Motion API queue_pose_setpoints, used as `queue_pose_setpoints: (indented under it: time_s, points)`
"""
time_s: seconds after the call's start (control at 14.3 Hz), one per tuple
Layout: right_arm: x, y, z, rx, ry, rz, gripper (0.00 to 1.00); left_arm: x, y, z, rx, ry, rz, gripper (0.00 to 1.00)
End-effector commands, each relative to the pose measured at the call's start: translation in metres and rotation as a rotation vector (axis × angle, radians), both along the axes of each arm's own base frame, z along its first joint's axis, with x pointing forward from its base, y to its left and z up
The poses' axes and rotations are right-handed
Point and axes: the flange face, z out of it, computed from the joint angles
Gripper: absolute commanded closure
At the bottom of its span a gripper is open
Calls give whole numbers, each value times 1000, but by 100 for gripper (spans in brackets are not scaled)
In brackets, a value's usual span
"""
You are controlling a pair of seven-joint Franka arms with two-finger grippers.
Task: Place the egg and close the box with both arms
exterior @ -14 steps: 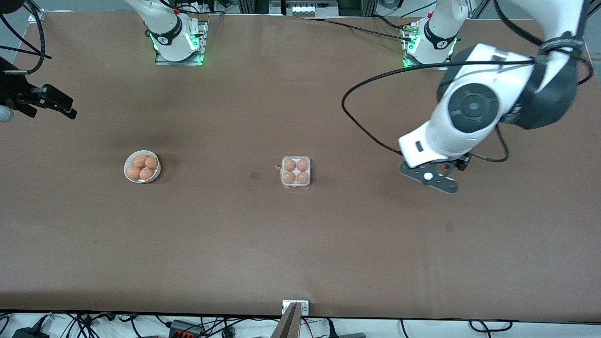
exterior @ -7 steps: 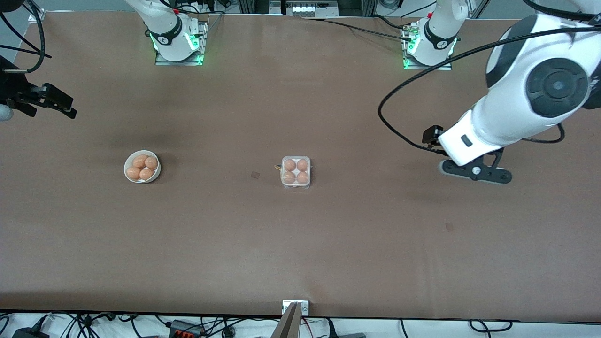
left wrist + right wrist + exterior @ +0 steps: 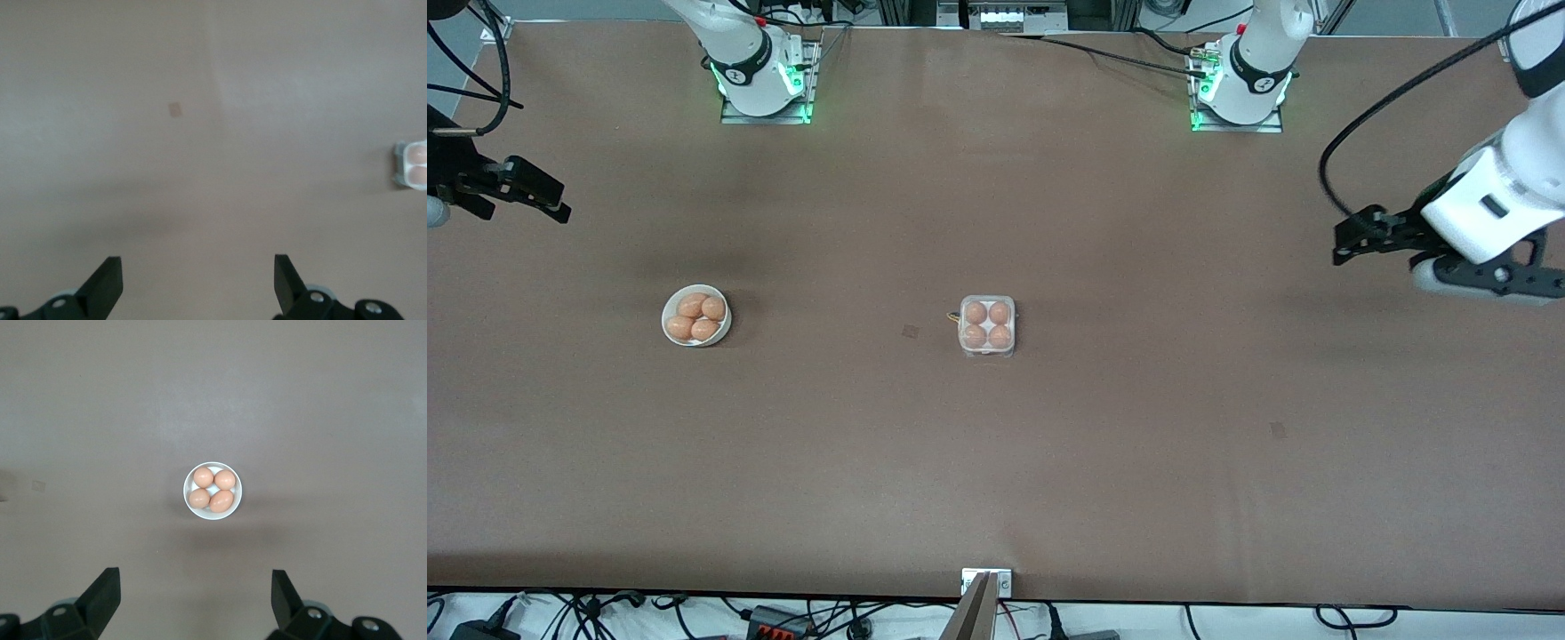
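Front view: box (image 3: 987,326), lid apparently shut over four eggs, mid-table, well apart from both grippers; bowl (image 3: 696,316) of four eggs toward the right arm's end. Left gripper (image 3: 1352,240) over the table's left-arm end; right gripper (image 3: 534,200) over the other end. Left wrist view: fingers (image 3: 107,287) spread, empty; box at frame edge. Right wrist view: fingers (image 3: 103,597) spread, empty, bowl (image 3: 190,500) just ahead.
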Motion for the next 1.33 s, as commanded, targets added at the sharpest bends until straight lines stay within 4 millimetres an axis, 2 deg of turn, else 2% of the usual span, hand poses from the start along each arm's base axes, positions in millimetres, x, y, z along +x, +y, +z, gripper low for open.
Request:
queue_pose_setpoints:
  time_s: [0.0,0.35,0.63,0.84,1.26]
  points:
    - [-5,1,7,2,3,9,0,-20,19,-8,48,-27,-24,0]
    - [-4,4,8,0,2,15,0,-26,3,0,87,24,-54,0]
    - [-4,1,7,1,3,9,0,-28,6,-1,72,35,-48,0]
    - [-4,1,7,-1,3,11,0,-26,-5,2,44,23,-53,0]
    - [-5,0,6,-4,6,9,0,-25,-7,7,44,16,-58,0]
